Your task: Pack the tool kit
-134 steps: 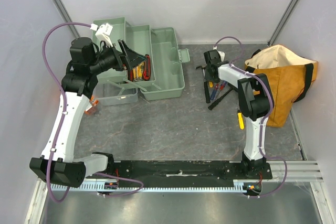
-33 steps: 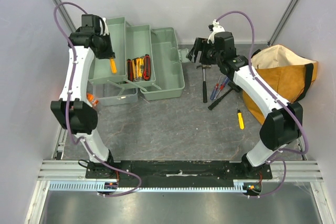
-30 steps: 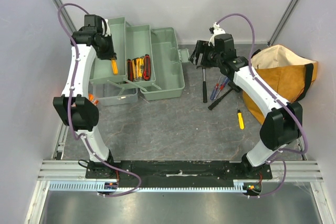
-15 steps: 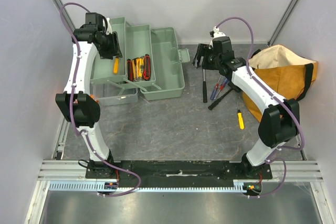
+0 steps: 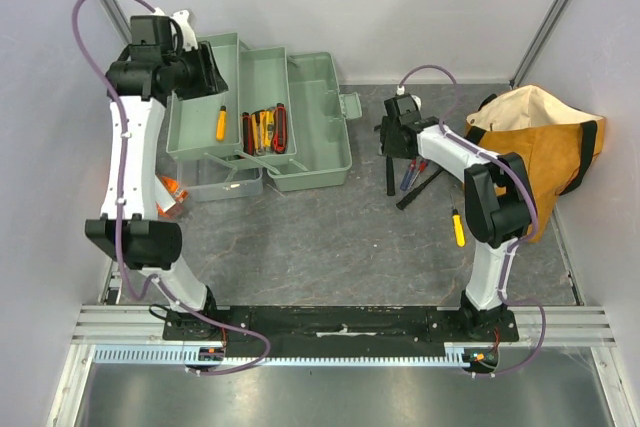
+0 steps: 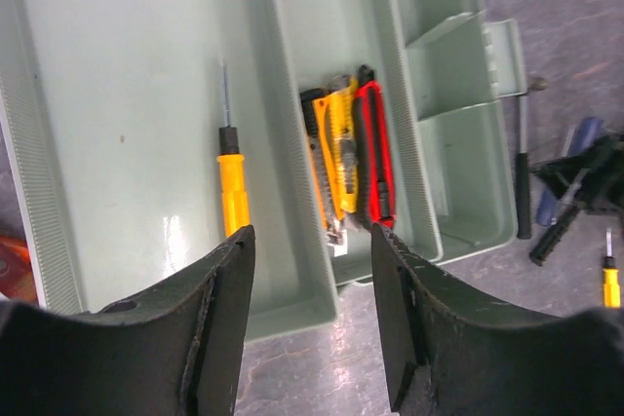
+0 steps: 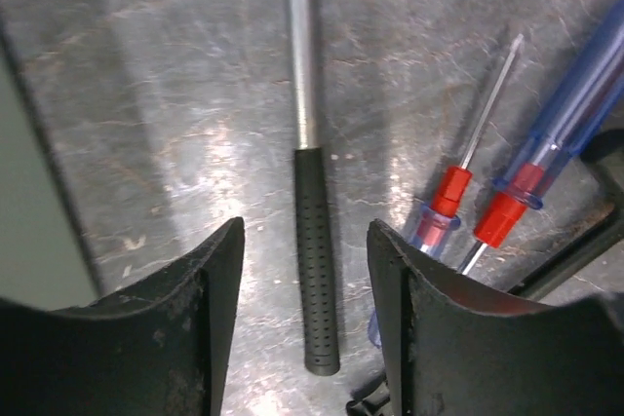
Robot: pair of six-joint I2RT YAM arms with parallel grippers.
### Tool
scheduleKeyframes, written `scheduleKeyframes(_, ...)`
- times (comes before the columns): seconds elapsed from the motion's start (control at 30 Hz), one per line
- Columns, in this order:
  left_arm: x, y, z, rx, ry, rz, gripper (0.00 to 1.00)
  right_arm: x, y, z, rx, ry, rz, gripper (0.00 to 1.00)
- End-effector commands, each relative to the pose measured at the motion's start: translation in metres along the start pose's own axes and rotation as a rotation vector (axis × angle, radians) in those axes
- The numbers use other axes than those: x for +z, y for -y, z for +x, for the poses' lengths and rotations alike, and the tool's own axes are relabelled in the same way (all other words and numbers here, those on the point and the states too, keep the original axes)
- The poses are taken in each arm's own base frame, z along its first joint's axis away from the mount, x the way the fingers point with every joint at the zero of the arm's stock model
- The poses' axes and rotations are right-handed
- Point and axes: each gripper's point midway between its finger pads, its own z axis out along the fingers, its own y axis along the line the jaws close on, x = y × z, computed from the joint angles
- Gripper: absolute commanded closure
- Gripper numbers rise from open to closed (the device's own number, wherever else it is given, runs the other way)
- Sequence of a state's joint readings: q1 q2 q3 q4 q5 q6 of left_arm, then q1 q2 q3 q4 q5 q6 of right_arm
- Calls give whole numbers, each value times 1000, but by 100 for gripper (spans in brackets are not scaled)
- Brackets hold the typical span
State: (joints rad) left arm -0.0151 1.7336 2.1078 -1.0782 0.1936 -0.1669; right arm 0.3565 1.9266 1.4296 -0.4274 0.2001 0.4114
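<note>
The pale green toolbox (image 5: 318, 137) lies open at the back left. A yellow-handled screwdriver (image 5: 221, 123) (image 6: 233, 204) lies in its left tray. Yellow and red utility knives (image 5: 266, 132) (image 6: 359, 148) lie in the middle tray. My left gripper (image 5: 205, 72) (image 6: 310, 241) is open and empty, high above the trays. My right gripper (image 5: 393, 137) (image 7: 305, 231) is open just above the hammer (image 5: 390, 165), its jaws on either side of the black handle (image 7: 314, 250) without touching it. Two blue and red screwdrivers (image 7: 444, 207) lie right of the hammer.
An orange-tan bag (image 5: 545, 157) with black straps stands at the right. Another yellow screwdriver (image 5: 458, 228) (image 6: 610, 280) lies on the table by the bag. A black tool (image 5: 425, 189) lies beside the blue screwdrivers. A clear tray (image 5: 225, 183) and an orange item (image 5: 170, 192) sit by the toolbox's front left.
My left gripper has drawn up and to the left, away from the tray where the yellow screwdriver lies. My right gripper has moved from the hammer's head down over its handle.
</note>
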Motion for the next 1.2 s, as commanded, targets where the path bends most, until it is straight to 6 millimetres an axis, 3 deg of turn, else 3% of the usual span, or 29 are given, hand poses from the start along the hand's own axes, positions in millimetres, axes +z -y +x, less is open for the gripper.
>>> scheduleKeyframes(0.0, -41, 27, -24, 29, 132, 103, 43, 3, 32, -2, 38, 31, 180, 42)
scheduleKeyframes(0.23, -45, 38, -21, 28, 139, 162, 42, 7, 62, 8, 36, 35, 342, 45)
scheduleKeyframes(0.73, -39, 40, -14, 11, 110, 185, 41, 39, 68, 46, 105, -79, 338, 47)
scheduleKeyframes(0.77, -40, 41, -13, 11, 107, 188, 41, 42, 68, 50, 112, -92, 332, 50)
scheduleKeyframes(0.83, -41, 42, -13, 11, 110, 191, 41, 45, 66, 54, 112, -112, 317, 66)
scheduleKeyframes(0.97, -44, 49, -11, 5, 102, 232, 41, 41, 61, 46, 112, -96, 293, 93)
scheduleKeyframes(1.03, -45, 55, -10, 3, 94, 263, 41, 35, 58, 32, 110, -64, 279, 100)
scheduleKeyframes(1.17, -51, 76, -5, 11, 90, 378, 41, 13, 44, -4, 126, 24, 209, 100)
